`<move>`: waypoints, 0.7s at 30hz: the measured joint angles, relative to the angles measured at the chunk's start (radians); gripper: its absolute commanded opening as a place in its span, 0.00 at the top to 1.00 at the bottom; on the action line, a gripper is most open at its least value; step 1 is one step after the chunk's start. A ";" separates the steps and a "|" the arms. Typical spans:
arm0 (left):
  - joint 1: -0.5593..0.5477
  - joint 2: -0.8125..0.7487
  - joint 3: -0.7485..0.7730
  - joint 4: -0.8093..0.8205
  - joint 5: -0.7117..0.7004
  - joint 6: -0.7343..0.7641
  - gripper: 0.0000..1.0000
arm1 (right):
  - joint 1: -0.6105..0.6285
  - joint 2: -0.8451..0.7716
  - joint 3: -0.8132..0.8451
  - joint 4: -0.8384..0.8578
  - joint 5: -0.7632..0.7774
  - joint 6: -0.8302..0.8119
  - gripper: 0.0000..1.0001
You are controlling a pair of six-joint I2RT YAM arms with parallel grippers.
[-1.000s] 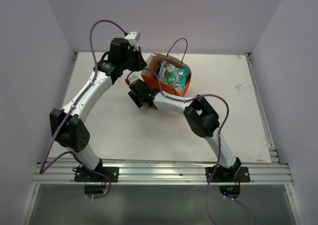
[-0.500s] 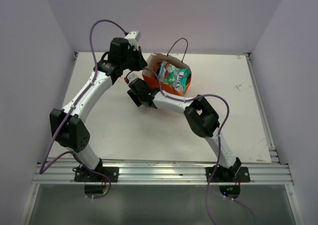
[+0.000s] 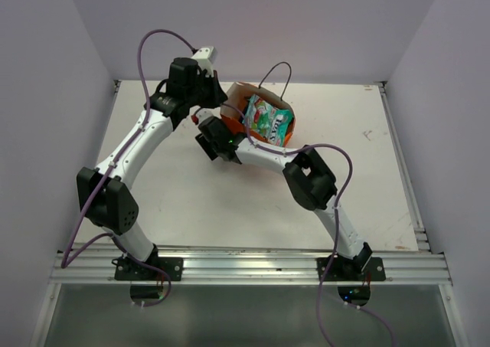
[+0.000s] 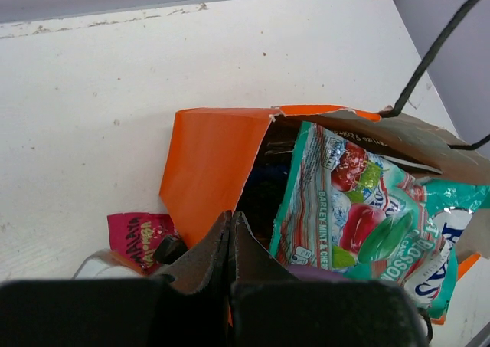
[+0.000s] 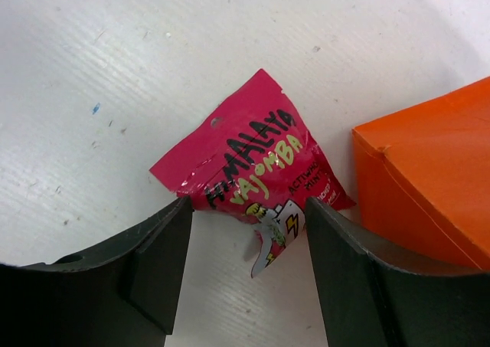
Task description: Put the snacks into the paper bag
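Observation:
The orange paper bag (image 3: 285,138) stands at the back middle of the table, its handles up. The teal-green and red packet (image 3: 268,119) sticks out of its mouth, also in the left wrist view (image 4: 360,209). My left gripper (image 3: 220,102) is shut on the bag's left rim flap (image 4: 210,159), its tips together (image 4: 231,218). The small pink-red packet (image 5: 253,163) lies flat on the table beside the bag's corner (image 5: 429,186). My right gripper (image 5: 249,236) is open, low over the table, one finger on each side of the packet's near edge. The other packets are hidden.
The bag's thin black loop handles (image 3: 277,70) rise above its rim. The table's back edge and wall are just behind the bag. Purple cables hang along both arms. Bare white table lies left and right of the bag.
My right gripper has stayed close to the pink-red packet. The bag has barely shifted. The left gripper has stayed on the rim.

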 measured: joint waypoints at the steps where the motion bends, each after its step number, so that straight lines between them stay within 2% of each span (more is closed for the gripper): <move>1: 0.000 0.001 0.000 0.002 0.000 0.000 1.00 | -0.004 0.005 0.006 -0.001 0.000 0.000 0.35; 9: 0.002 0.010 0.000 0.009 -0.002 0.000 1.00 | -0.027 0.036 0.015 0.001 -0.011 0.003 0.35; 10: 0.002 0.011 0.000 0.009 -0.002 0.000 1.00 | -0.029 0.037 0.015 0.001 -0.013 0.003 0.40; 16: 0.002 0.012 0.000 0.011 -0.002 0.000 1.00 | -0.035 0.042 0.015 0.002 -0.056 0.014 0.51; 21: 0.002 0.012 0.000 0.015 -0.006 0.000 1.00 | -0.045 0.056 0.031 -0.004 -0.091 0.030 0.56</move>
